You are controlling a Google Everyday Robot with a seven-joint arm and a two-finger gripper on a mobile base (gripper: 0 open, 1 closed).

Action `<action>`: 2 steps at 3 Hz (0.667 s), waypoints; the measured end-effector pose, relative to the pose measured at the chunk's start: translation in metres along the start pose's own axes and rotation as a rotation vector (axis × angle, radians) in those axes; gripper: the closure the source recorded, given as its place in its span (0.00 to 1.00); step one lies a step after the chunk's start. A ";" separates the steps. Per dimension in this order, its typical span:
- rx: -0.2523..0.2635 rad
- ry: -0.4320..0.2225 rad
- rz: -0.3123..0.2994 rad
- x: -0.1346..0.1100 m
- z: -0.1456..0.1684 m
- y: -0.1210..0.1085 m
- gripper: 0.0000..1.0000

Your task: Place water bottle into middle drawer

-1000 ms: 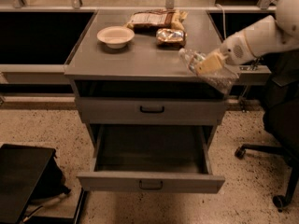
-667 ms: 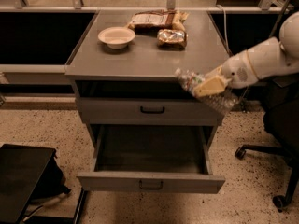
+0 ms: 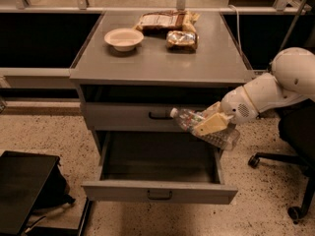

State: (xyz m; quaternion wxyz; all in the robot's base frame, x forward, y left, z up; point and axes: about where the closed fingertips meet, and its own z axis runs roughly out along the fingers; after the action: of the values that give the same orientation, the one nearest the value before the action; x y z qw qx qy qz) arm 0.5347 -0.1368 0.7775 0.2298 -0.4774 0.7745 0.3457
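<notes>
Item under inspection: the water bottle [image 3: 186,119]. Small, clear, crinkled plastic, with a white cap at its left end and a pale band partly covered by the grip. It lies nearly horizontal, cap end slightly raised and pointing left, base end lower and to the right.

Location: held in the air in front of the right end of the closed upper drawer [image 3: 123,116], above the right side of the open middle drawer [image 3: 118,191]. It touches neither the drawer floor nor its walls, as far as can be seen.

Gripper [image 3: 211,124]: reaches in from the right on the white arm [image 3: 275,90], below counter height. The tan jaws are closed across the bottle's mid-section and carry it.

Middle drawer: pulled fully out, grey interior dark and bare where visible, black bar handle on the front panel.

Counter [image 3: 157,65]: carries a pale bowl [image 3: 123,37] at the back left and two shiny snack packets [image 3: 165,20] [image 3: 181,39] at the back centre, one right in front of the other.

Change against the earlier pictures: a second ago the bottle was held over the counter's front right corner; shortly after, it was level with the counter's front edge. It now sits lower and further left, in front of the cabinet face. Bowl, packets and both drawers are unchanged.
</notes>
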 end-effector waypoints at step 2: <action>0.025 -0.042 -0.047 0.015 0.038 0.015 1.00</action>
State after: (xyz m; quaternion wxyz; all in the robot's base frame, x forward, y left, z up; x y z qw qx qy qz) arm 0.5159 -0.1126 0.7470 0.2601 -0.4853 0.7622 0.3404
